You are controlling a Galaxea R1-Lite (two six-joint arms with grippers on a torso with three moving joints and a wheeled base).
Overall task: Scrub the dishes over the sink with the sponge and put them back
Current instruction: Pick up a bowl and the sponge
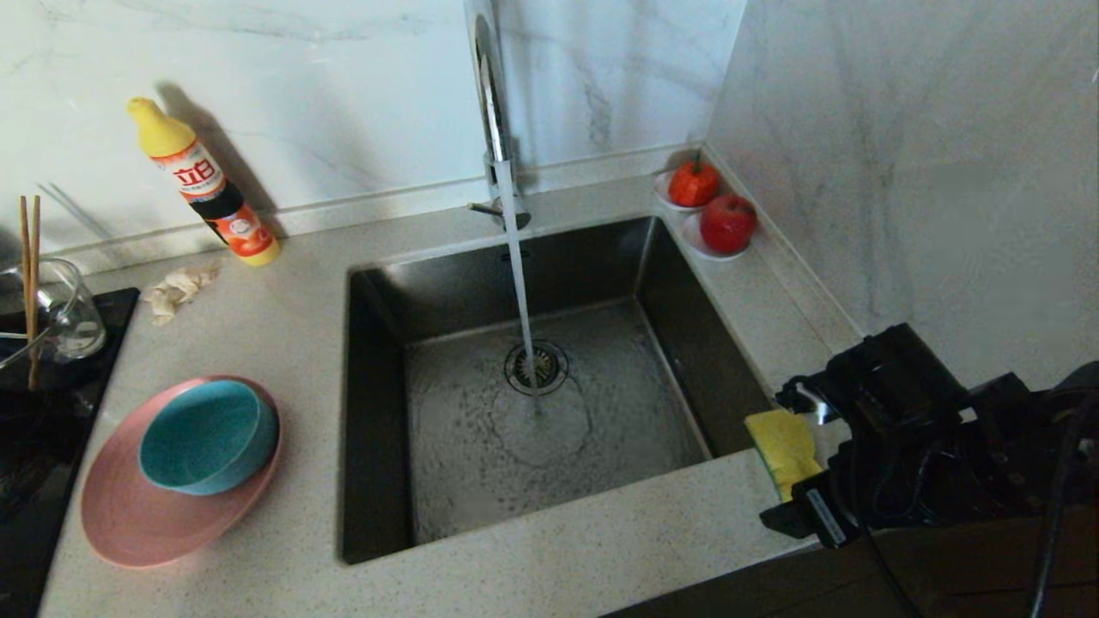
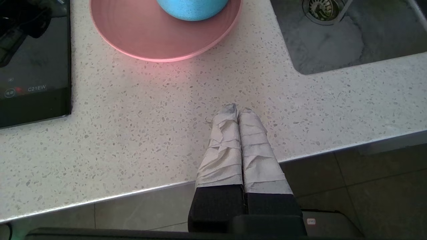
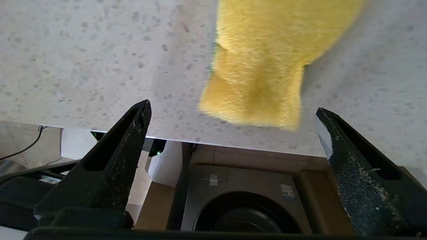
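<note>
The yellow sponge [image 1: 781, 446] lies on the counter right of the sink [image 1: 386, 412], near the front edge. My right gripper [image 1: 777, 459] is open, its black fingers on either side of the sponge's [image 3: 267, 60] near end without touching it; the right gripper [image 3: 232, 107] holds nothing. A teal bowl [image 1: 206, 433] sits in the pink plate [image 1: 129, 515] left of the sink. Brown chopsticks [image 1: 30, 275] stand in a glass jug. My left gripper [image 2: 237, 109] is shut and empty over the counter's front edge, short of the plate [image 2: 150, 36] and bowl [image 2: 193, 8].
Water runs from the chrome tap [image 1: 494, 112] onto the drain strainer [image 1: 535, 367]. A detergent bottle [image 1: 206, 184] and an off-white rag [image 1: 176, 292] lie at the back left. The glass jug [image 1: 64, 309] stands on a black cooktop [image 1: 51, 412]. Two saucers with red fruit [image 1: 713, 215] sit by the right wall.
</note>
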